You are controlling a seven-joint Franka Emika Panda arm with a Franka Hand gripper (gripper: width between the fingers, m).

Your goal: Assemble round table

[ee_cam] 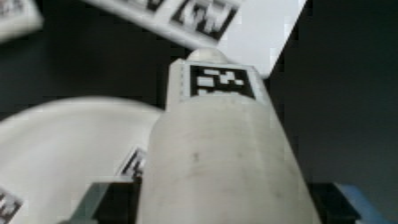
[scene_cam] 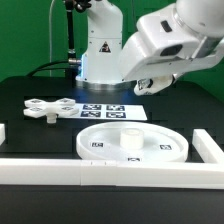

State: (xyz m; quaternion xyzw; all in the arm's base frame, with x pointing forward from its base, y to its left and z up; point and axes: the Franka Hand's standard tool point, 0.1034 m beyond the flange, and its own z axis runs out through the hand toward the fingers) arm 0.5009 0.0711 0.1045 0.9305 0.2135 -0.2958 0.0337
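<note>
A black tabletop is edged by long white rails. The large white rimmed round plastic disc lies flat by the front rail. The flat white cross-shaped lobed base lies well apart, toward the exterior view's left. The two-finger gripper clamps the short white cylindrical leg above the table.

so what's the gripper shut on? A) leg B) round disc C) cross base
A: the wrist view shows the tagged leg clamped between the jaws of the gripper, while the cross base and round disc lie apart from it.
</note>
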